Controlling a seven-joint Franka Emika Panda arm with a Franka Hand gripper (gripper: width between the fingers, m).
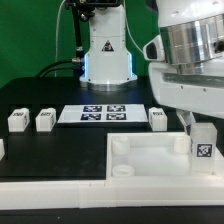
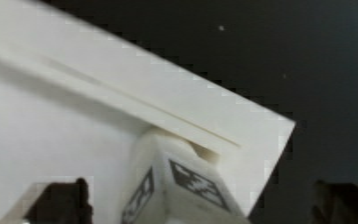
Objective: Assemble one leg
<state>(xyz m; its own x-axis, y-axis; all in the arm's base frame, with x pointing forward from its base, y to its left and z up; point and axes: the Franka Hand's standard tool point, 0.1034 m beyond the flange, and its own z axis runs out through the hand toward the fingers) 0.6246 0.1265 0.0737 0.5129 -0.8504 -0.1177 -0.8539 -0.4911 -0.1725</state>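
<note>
A white leg [image 1: 203, 143] with a black-and-white tag stands upright at the front right of the big white tray [image 1: 150, 168] on the exterior view's right. In the wrist view this leg [image 2: 179, 182] shows two tagged faces against the tray's raised rim [image 2: 149, 85]. My gripper [image 1: 199, 126] hangs just over the leg's top. In the wrist view the gripper [image 2: 197, 208] is open. Its dark fingers [image 2: 59, 203] stand to either side of the leg with a gap on each side, not touching it. Three more legs lie loose on the black table.
Two loose legs [image 1: 18, 120] [image 1: 45, 120] sit on the exterior view's left and one [image 1: 158, 118] just behind the tray. The marker board [image 1: 103, 114] lies at the table's middle back. The arm's base [image 1: 105, 50] stands behind it.
</note>
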